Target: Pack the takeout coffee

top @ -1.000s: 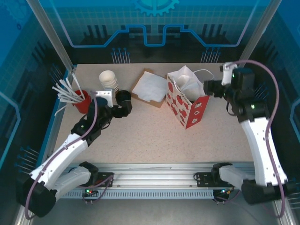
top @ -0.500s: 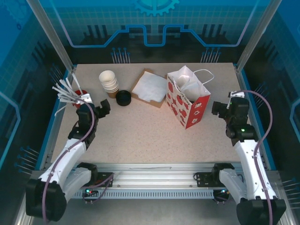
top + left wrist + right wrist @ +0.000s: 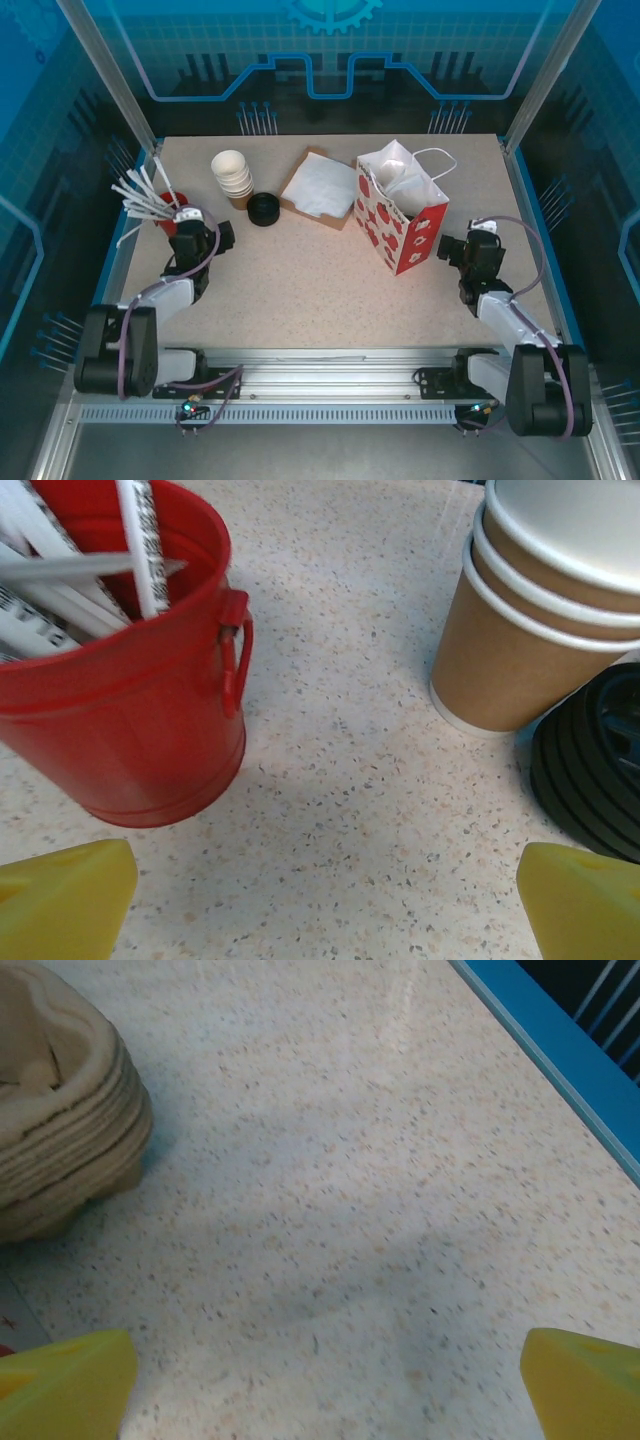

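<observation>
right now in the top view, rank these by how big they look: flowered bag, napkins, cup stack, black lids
1. flowered bag
2. napkins, a little smaller
3. cup stack
4. black lids, clearly smaller than the cup stack in this view.

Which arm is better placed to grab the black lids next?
Probably left. The left end effector, open, faces the black lids and the cup stack just ahead, beside the red bucket. The right end effector sits on the other side of the bag.
</observation>
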Available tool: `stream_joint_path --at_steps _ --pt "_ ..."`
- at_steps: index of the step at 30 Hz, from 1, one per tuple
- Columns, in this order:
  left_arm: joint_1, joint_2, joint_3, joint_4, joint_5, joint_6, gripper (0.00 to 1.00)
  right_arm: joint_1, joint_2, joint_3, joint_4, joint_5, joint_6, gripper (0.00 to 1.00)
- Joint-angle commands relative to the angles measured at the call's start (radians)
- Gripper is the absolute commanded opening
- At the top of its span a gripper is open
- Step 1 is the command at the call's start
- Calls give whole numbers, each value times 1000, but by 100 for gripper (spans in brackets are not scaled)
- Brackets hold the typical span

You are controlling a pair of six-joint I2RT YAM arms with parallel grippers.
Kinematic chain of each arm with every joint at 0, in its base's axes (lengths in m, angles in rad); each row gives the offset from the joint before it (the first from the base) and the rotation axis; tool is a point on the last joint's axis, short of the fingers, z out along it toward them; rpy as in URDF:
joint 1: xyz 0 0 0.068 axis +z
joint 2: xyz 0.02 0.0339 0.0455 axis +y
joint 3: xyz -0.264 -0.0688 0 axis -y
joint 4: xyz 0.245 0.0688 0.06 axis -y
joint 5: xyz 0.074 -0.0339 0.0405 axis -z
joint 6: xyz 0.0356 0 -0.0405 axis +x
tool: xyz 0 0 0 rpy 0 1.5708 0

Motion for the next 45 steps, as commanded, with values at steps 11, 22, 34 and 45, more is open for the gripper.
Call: stream_joint_path --at_steps 11,22,34,45 --pt "28 140 9 273 165 59 99 24 175 -85 556 -116 -62 100" --pt "28 157 42 230 194 70 99 32 237 6 457 -192 -102 100" --pt "25 196 82 195 285 109 99 71 323 35 499 -212 -151 100" --pt "19 194 26 295 312 127 99 86 396 23 581 -223 -173 100"
